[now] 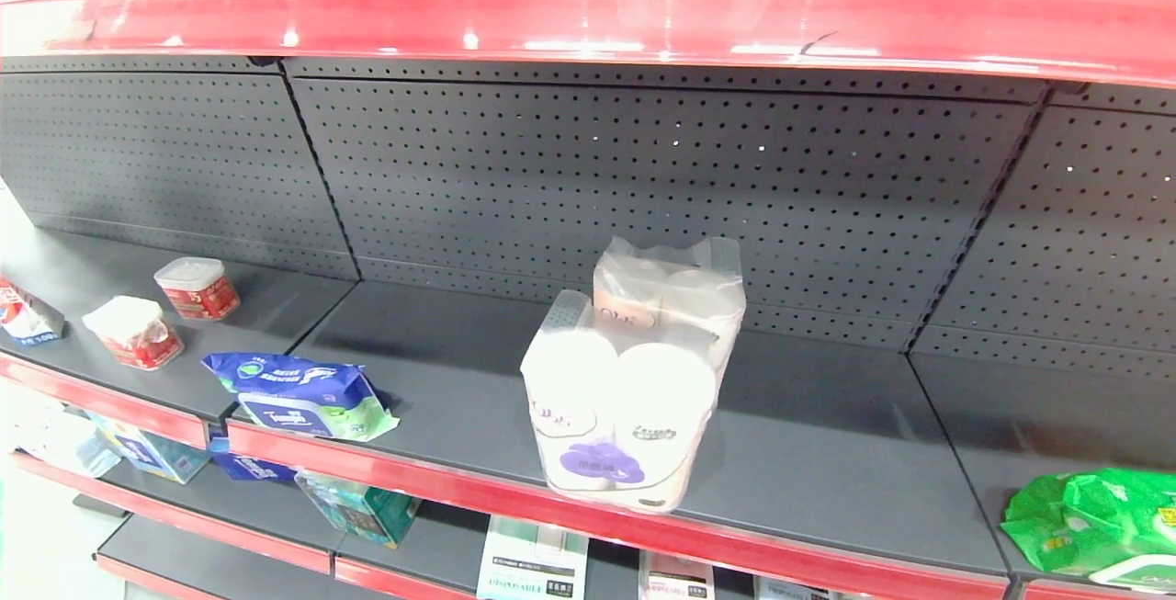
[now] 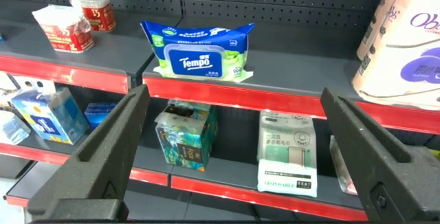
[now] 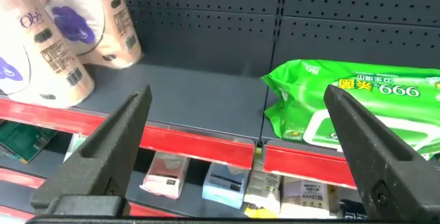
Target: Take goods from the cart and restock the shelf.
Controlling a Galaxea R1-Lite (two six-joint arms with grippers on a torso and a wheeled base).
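Two packs of toilet rolls stand mid-shelf, the front pack [image 1: 620, 412] at the red edge and a second pack [image 1: 675, 292] right behind it. They rest on the grey shelf board [image 1: 827, 444]. A blue wipes pack [image 1: 303, 393] [image 2: 199, 51] lies to their left, and a green wipes pack [image 1: 1093, 517] [image 3: 364, 107] lies at the far right. My left gripper [image 2: 235, 93] is open and holds nothing, level with the shelf front and facing the blue pack. My right gripper [image 3: 238, 93] is also open and holds nothing, facing the bare board between the toilet rolls [image 3: 55, 38] and the green pack.
Two red-and-white cups [image 1: 133, 332] [image 1: 197, 288] stand on the left shelf section. The lower shelf holds a teal box [image 2: 185, 135], a white-green pack [image 2: 289, 152] and several small packets [image 3: 227, 179]. A perforated back panel [image 1: 643, 168] and a red upper shelf [image 1: 588, 16] bound the space.
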